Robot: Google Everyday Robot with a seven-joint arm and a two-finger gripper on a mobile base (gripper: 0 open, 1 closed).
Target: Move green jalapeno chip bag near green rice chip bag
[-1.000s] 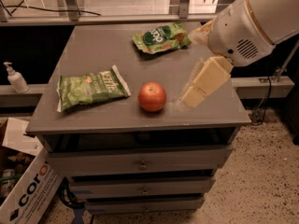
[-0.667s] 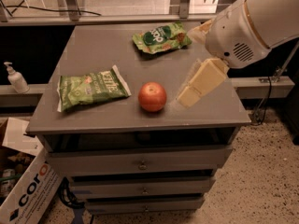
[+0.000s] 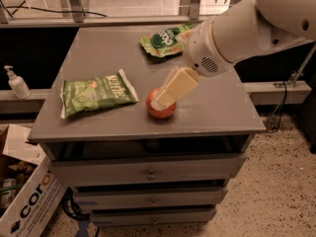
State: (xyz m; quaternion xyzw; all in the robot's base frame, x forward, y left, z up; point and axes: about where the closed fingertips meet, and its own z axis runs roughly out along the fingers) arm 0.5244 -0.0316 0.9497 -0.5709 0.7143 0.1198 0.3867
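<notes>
The green jalapeno chip bag (image 3: 96,94) lies flat at the front left of the grey cabinet top (image 3: 98,48), light green with white script and white ends. The green rice chip bag (image 3: 164,40) with a dark green round logo lies at the back middle, partly hidden by my arm. My gripper (image 3: 170,92), cream-coloured, hangs over the middle front of the top, right above a red apple (image 3: 159,107). It is to the right of the jalapeno bag and well in front of the rice bag.
The cabinet has several drawers (image 3: 148,172) below the top. A soap dispenser (image 3: 16,83) stands on a ledge at the left. A cardboard box (image 3: 24,201) sits on the floor at the lower left. A cable (image 3: 284,102) hangs at the right.
My arm and gripper have moved left, from right of the apple to over it. The bags and the apple have not moved.
</notes>
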